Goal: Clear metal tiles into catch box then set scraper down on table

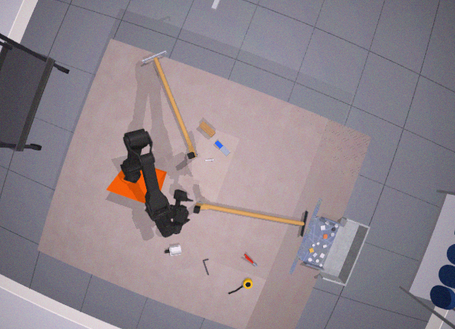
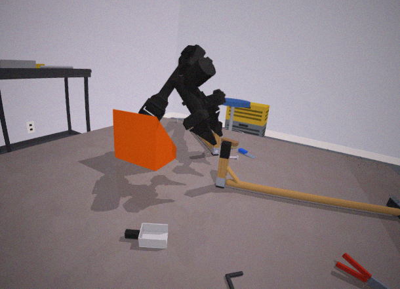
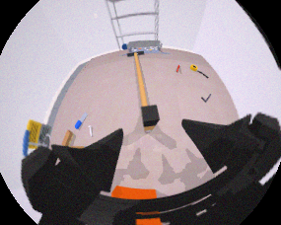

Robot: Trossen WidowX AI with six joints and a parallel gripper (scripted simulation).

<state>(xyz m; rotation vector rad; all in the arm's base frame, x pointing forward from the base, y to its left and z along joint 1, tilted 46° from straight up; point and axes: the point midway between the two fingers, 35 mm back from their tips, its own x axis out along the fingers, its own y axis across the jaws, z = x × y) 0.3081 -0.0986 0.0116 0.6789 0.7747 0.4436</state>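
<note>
The gripper [image 1: 190,210] [image 2: 219,137] [image 3: 154,127] stood wide open and empty, near the long wooden-handled scraper [image 1: 253,214] [image 2: 305,196] [image 3: 140,81] right of centre in the top view — probably stiff, light but front-heavy, best gripped squarely by its black-topped upright post [image 1: 197,209] [image 2: 223,166] [image 3: 150,115].
</note>
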